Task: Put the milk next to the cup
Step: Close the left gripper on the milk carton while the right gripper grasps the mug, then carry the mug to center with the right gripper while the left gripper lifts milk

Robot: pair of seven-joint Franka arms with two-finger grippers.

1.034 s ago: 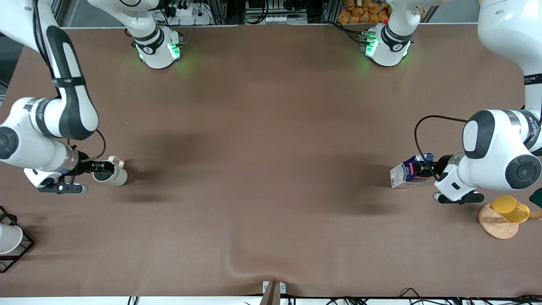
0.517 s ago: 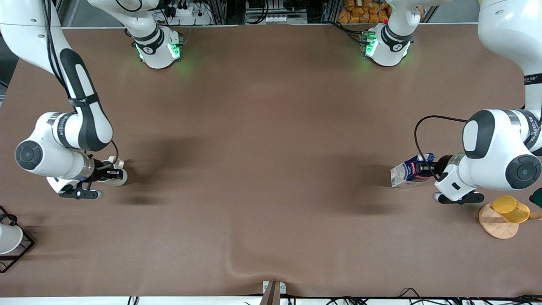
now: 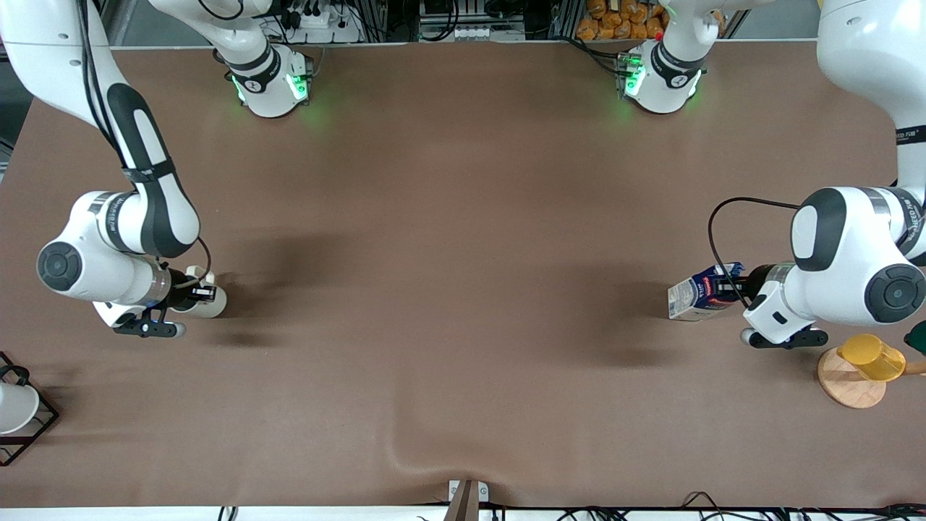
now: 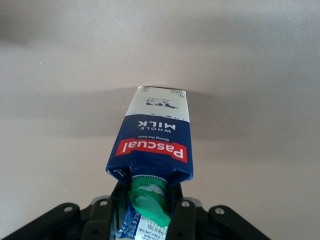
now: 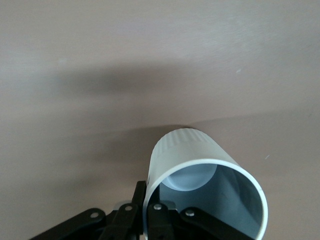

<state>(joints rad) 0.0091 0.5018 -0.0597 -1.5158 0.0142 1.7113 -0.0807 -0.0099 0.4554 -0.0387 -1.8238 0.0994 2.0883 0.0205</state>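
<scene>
The milk [image 3: 696, 296], a dark-blue carton with a green cap, is tilted near the left arm's end of the table. My left gripper [image 3: 729, 291] is shut on its gabled top. In the left wrist view the fingers [image 4: 106, 212] flank the cap [image 4: 148, 197] and the carton [image 4: 155, 137] points away, its base at or just above the tabletop. The beige cup [image 3: 208, 302] is near the right arm's end. My right gripper [image 3: 194, 294] is shut on its rim. In the right wrist view one finger [image 5: 138, 207] is outside the cup [image 5: 187, 150] and one inside.
A yellow plastic cup [image 3: 872, 356] hangs on a wooden stand with a round base by the left arm's end, nearer the camera than the milk. A white cup [image 3: 14, 407] in a black wire frame sits at the right arm's end. The brown cloth has a fold [image 3: 405, 456].
The right arm has swung toward the table's middle, carrying the cup a short way with it. The left arm and the milk have hardly moved.
</scene>
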